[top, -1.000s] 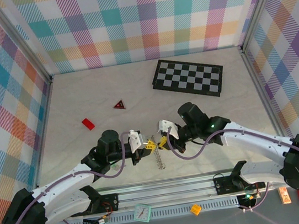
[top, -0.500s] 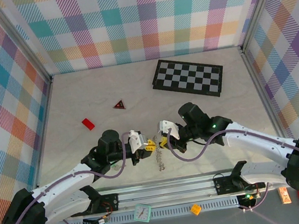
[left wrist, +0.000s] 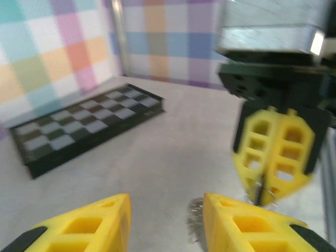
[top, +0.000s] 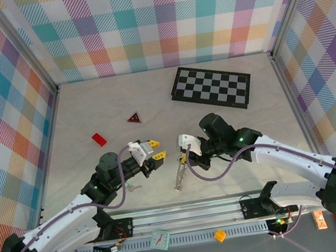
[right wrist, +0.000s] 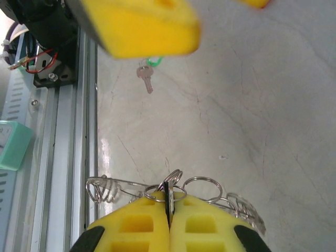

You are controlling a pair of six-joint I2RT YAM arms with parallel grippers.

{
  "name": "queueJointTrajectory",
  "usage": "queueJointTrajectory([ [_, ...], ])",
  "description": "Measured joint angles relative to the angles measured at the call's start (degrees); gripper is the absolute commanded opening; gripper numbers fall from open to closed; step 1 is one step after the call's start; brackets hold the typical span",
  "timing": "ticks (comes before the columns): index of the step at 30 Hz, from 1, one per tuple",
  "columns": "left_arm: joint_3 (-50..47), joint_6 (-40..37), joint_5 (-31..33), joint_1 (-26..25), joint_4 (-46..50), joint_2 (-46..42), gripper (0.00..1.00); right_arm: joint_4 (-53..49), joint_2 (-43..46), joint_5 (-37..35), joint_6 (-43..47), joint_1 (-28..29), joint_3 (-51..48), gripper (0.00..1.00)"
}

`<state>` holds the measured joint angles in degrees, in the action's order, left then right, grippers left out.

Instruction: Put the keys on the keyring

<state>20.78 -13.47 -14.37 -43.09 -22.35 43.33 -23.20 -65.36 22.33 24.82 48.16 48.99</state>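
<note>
Yellow-padded right end effector [right wrist: 169, 223] closed on the keyring [right wrist: 170, 184], left end effector [top: 156, 150] partly open and empty, green-tagged key [right wrist: 146, 77] lying on the surface [right wrist: 252, 105]

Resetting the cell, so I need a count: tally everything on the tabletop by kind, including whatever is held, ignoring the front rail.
Chessboard: 1
Red triangle: 1
Red brick: 1
Loose key with green tag: 1
Keyring: 1
Total: 5

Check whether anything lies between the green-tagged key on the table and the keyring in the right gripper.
Nothing visible does. Bare table separates the key from the keyring, which the right gripper pinches shut.
</note>
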Motion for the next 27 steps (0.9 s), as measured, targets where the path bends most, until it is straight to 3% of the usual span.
queueJointTrajectory([
  [4, 0.0, 1.6, 9.7, 0.0, 2.1, -5.1, 0.40, 1.3, -1.5, 0.0, 0.0, 0.7, 1.6, 0.00],
  [10, 0.0, 4.9, 25.9, 0.0, 5.4, -10.7, 0.50, 6.2, -6.9, 0.0, -0.4, 1.3, 4.6, 0.00],
  [14, 0.0, 6.7, 33.4, 0.0, 6.7, -12.6, 0.51, 11.5, -13.0, 0.0, -0.7, 2.2, 9.2, 0.00],
  [21, 0.2, 8.4, 39.7, 0.0, 10.3, -12.7, 0.51, 21.7, -21.9, -1.7, -2.1, 2.9, 13.6, 0.00],
  [27, 0.2, 9.5, 42.1, 0.1, 12.6, -13.6, 0.51, 20.6, -24.6, -4.7, 0.1, 2.1, 13.3, 0.00],
])
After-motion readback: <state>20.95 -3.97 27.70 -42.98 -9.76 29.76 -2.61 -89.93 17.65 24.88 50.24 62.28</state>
